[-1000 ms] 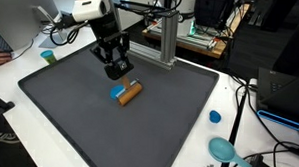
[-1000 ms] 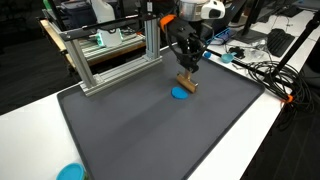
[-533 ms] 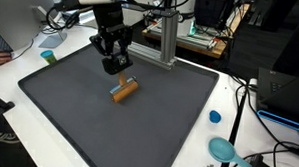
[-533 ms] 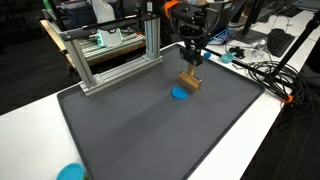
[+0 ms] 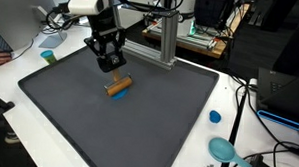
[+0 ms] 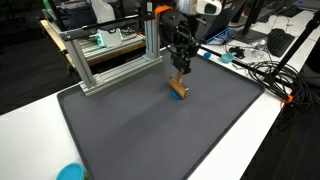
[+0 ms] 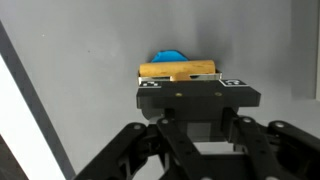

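A short wooden roller with a handle hangs just over the dark mat [image 5: 148,128], seen in both exterior views [image 6: 178,88]. My gripper [image 5: 113,72] points down on it from above [image 6: 179,72] and is shut on the roller. In the wrist view the roller [image 7: 178,69] lies crosswise at the tips of my gripper [image 7: 192,82], a separate flat blue piece [image 7: 170,56] showing just behind it. The contact itself is hidden by the gripper body.
An aluminium frame [image 5: 167,34] stands at the mat's back edge [image 6: 110,55]. On the white table lie a small blue cap [image 5: 215,117], a teal scoop [image 5: 223,149] and a small teal cup [image 5: 48,57]. Cables run along one side [image 6: 265,72].
My gripper has moved only a little, and the roller with it. The jaws have stayed shut.
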`<state>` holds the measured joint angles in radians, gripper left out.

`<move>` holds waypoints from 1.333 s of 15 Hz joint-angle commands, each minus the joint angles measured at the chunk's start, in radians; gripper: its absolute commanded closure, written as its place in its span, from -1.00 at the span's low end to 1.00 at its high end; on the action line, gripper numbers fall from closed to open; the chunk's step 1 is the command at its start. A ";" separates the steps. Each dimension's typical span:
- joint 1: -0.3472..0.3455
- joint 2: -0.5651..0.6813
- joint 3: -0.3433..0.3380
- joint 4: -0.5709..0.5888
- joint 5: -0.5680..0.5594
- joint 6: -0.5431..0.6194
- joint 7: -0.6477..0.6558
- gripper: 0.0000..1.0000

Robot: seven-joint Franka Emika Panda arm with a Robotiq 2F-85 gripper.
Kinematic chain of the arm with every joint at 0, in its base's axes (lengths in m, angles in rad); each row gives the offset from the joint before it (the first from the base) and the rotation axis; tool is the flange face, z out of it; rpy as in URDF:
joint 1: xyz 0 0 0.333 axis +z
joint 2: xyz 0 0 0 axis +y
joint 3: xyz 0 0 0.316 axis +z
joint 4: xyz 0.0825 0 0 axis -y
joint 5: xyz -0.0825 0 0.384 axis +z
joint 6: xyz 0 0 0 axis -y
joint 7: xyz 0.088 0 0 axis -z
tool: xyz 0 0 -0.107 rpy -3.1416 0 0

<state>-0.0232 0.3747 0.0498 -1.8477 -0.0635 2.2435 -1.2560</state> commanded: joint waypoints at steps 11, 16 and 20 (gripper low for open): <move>0.016 0.126 -0.016 0.109 -0.146 -0.148 0.140 0.57; 0.022 0.063 -0.007 0.092 -0.175 -0.154 0.174 0.57; 0.030 -0.097 0.021 0.005 -0.136 -0.097 0.249 0.57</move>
<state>-0.0053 0.4232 0.0563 -1.7541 -0.2142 2.1186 -1.0814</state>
